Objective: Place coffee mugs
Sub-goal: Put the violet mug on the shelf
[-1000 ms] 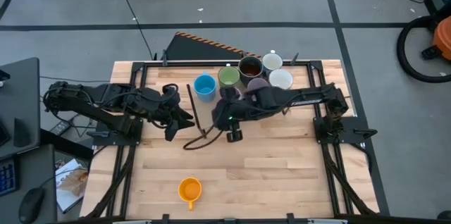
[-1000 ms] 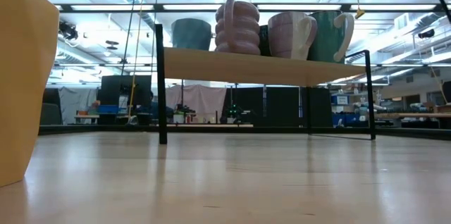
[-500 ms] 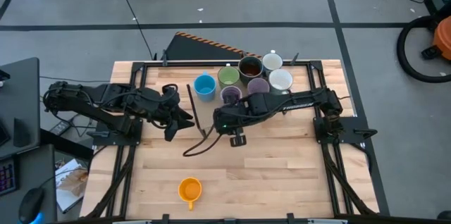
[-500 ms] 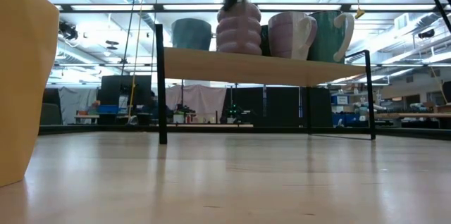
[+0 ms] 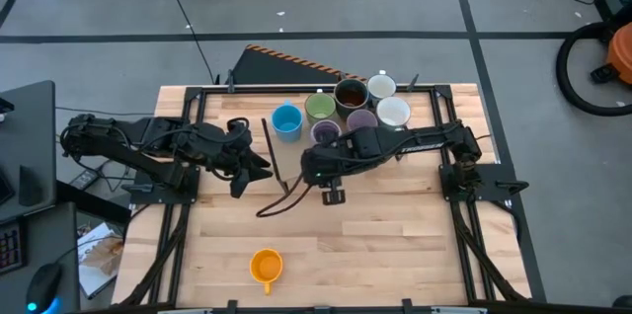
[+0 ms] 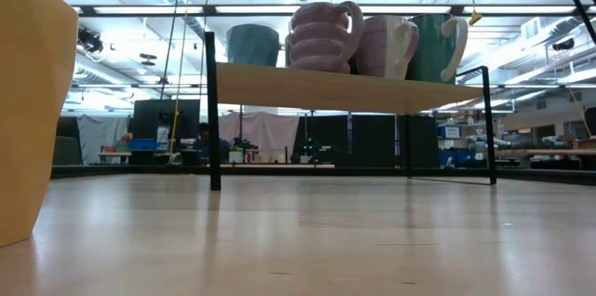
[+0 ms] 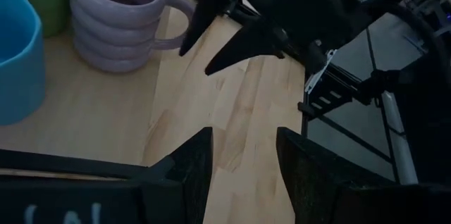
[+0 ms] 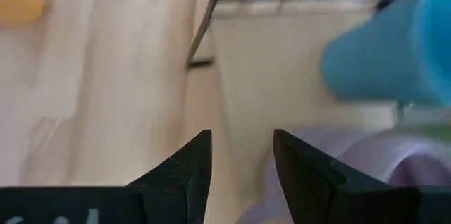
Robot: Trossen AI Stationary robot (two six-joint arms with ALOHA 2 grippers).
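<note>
Right gripper [image 5: 314,164] is moving in mid-frame, fingers apart and empty, toward the purple mug [image 5: 325,133] on the shelf [image 6: 349,88]; only the orange mug [image 5: 266,265] is left, bottom left.

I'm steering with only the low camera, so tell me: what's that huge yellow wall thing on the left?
Observer: An orange mug, alone near the table's front edge.
Operator: Is the claw above the shelf holding anything?
Observer: No. The right gripper is open and empty, close to the ribbed purple mug.
Operator: And the other claw?
Observer: The left gripper is open too, waiting left of the shelf.
</note>
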